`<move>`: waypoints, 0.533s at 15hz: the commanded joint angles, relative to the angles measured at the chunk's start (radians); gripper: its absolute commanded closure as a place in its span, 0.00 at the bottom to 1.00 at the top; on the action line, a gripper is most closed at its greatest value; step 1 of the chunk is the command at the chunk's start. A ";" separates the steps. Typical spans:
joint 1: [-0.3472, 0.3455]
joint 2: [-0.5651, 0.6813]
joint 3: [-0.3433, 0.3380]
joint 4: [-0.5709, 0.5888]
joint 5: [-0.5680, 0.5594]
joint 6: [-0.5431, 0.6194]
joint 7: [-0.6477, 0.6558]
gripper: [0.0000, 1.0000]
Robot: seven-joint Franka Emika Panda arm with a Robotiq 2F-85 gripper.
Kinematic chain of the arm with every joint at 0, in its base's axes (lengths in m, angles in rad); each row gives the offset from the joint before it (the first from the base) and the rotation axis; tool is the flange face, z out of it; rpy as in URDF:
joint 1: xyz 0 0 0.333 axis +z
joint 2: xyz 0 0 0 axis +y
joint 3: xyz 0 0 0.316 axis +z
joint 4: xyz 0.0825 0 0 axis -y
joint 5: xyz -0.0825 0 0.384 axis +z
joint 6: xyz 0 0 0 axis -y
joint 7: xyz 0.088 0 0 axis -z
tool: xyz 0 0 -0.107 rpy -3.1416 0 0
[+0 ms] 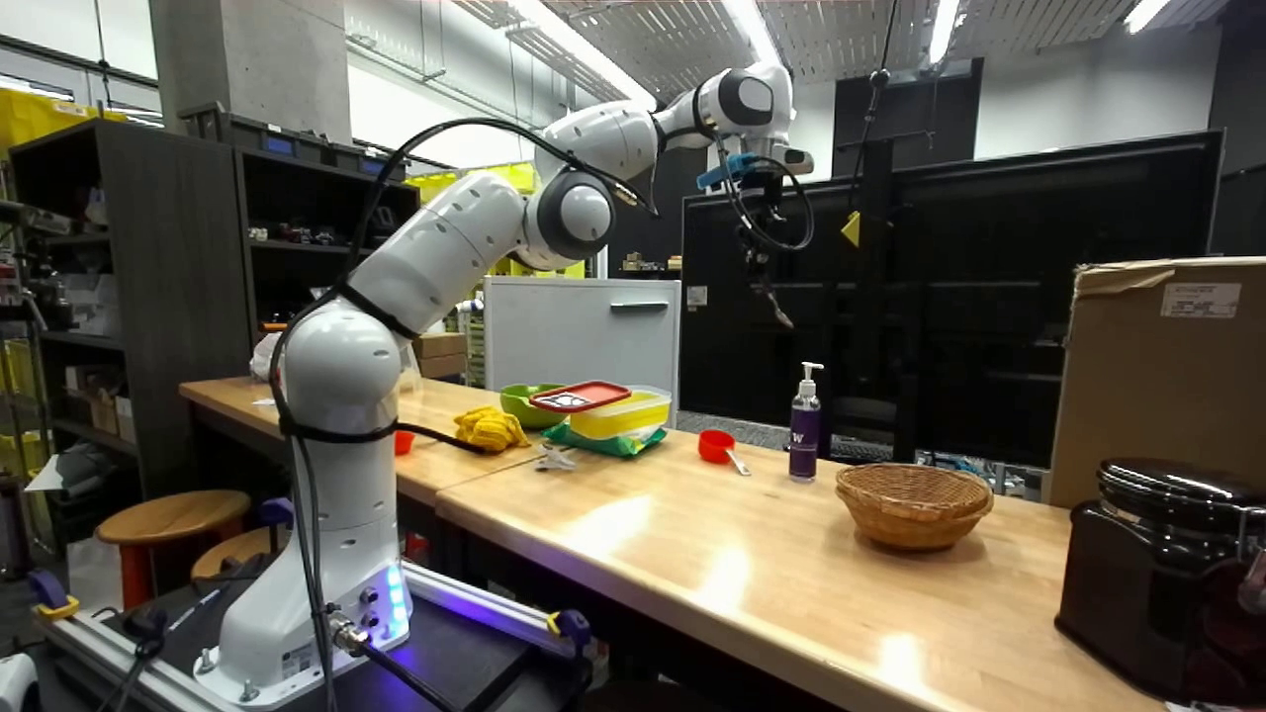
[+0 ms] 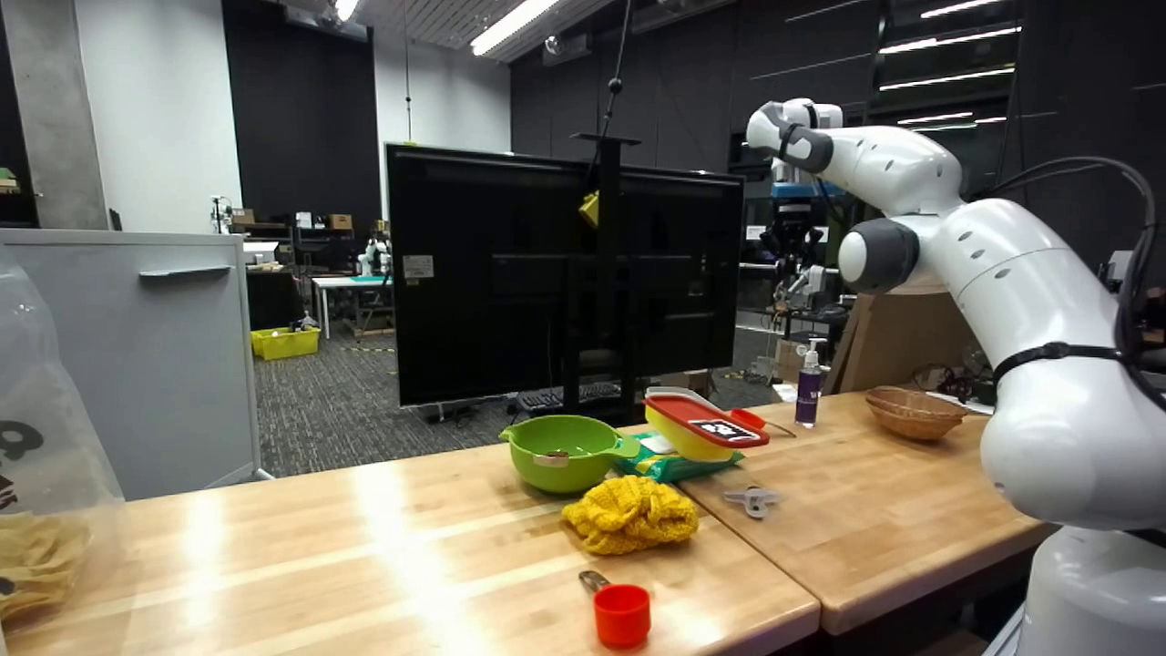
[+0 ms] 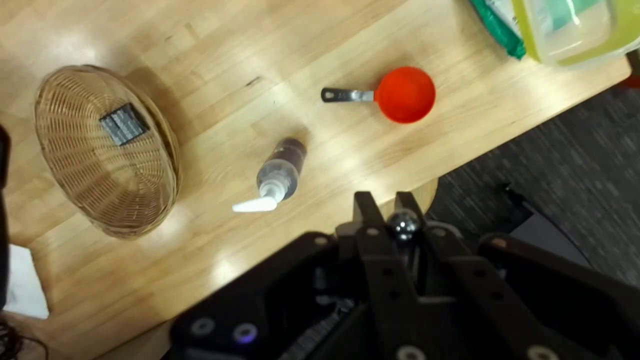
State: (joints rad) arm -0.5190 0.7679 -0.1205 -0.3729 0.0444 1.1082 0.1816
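Note:
High above the wooden table, my gripper points down with its fingers close together. Between them sits a shiny metal thing with a rounded, reflecting end; its lower part is hidden by the dark finger links. In an exterior view, a slim light-tipped shape hangs below the gripper, too blurred to identify. Nearest beneath in the wrist view stands a purple pump bottle. A wicker basket holding a small dark packet lies to its left, and a red measuring cup to its upper right.
A green bowl, a yellow tub with a red lid, a green packet, a yellow cloth, a grey clip and another red cup occupy the table. A dark jar and cardboard box stand at one end.

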 commanded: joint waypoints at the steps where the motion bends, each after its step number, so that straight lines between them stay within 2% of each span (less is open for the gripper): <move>1: 0.004 0.034 -0.024 0.022 -0.038 0.096 -0.008 0.97; 8: 0.004 0.089 -0.028 0.019 -0.060 0.242 -0.051 0.97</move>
State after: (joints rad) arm -0.5192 0.8363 -0.1375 -0.3734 0.0063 1.3156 0.1603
